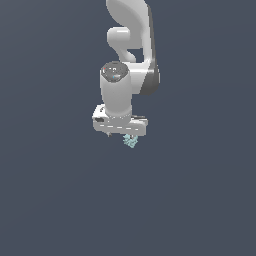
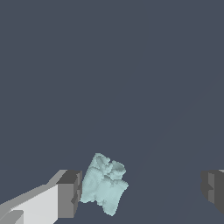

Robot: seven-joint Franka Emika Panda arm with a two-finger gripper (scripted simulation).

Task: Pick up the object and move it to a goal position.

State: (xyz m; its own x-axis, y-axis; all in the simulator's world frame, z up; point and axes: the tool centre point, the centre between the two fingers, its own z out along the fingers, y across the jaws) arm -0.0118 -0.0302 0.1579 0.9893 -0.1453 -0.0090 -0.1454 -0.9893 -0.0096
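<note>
The object (image 1: 130, 141) is a tiny pale teal, jagged lump, showing just under the white hand of my gripper (image 1: 125, 135) in the exterior view. In the wrist view the object (image 2: 104, 189) lies between the two dark fingers of my gripper (image 2: 141, 190), right beside one finger (image 2: 70, 194) and far from the other finger (image 2: 213, 187). The jaws stand wide apart, so the gripper is open. I cannot tell whether the near finger touches the lump.
A plain dark grey-blue surface (image 1: 60, 200) fills both views around the arm. The white arm (image 1: 132, 45) rises behind the gripper in the exterior view. No other objects or edges show.
</note>
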